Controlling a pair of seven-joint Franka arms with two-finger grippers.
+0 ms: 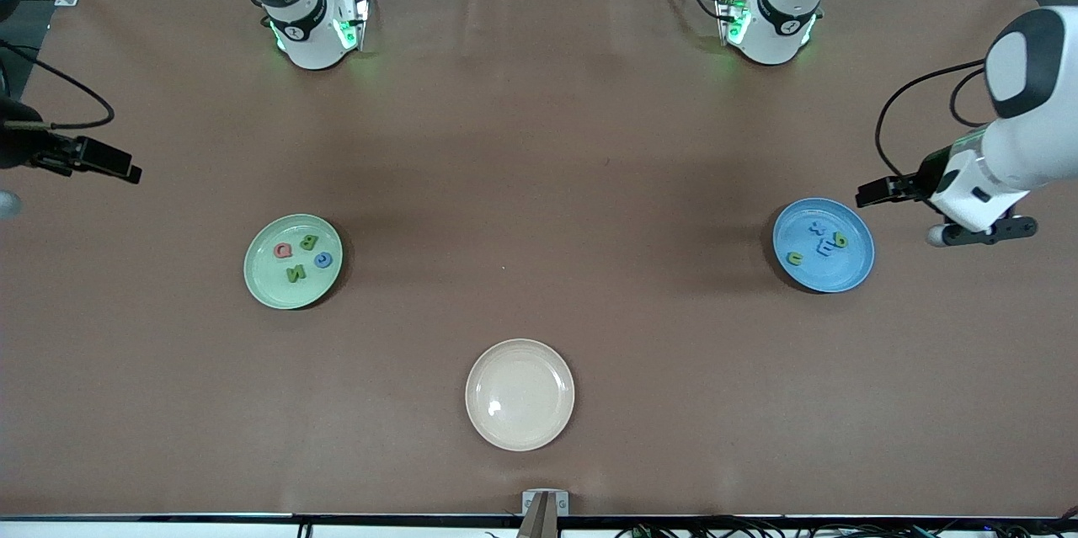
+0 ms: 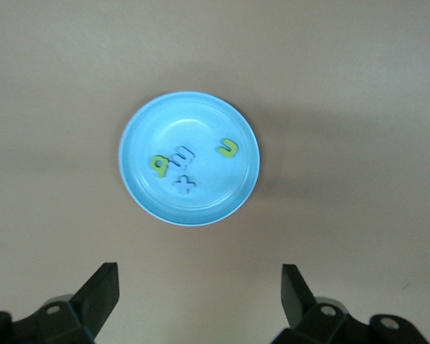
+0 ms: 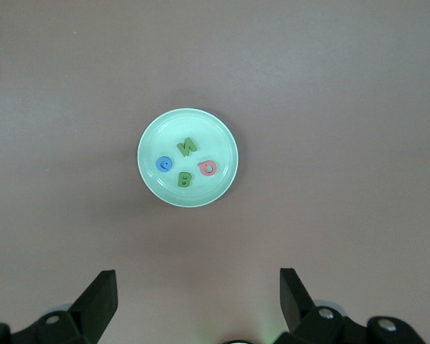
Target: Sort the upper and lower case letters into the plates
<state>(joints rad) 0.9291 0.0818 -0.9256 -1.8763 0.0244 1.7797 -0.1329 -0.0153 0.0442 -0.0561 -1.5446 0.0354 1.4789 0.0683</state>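
Brown bench (image 1: 539, 184) carrying three plates; cream-white plate (image 1: 520, 394) bare, near the bench edge closest to the front camera, midway along it; mint green plate (image 1: 292, 261) toward the right arm's end, holding red Q (image 1: 282, 250), green B (image 1: 307, 242), blue C (image 1: 323, 260), green N (image 1: 296, 274); blue plate (image 1: 823, 245) toward the left arm's end, holding green b (image 1: 840, 240), blue m (image 1: 825, 249), blue x (image 1: 815, 227), green n (image 1: 794, 258). Left gripper (image 2: 201, 294) raised beside blue plate, jaws apart, empty; right gripper (image 3: 198, 297) raised at bench edge, jaws apart, empty.
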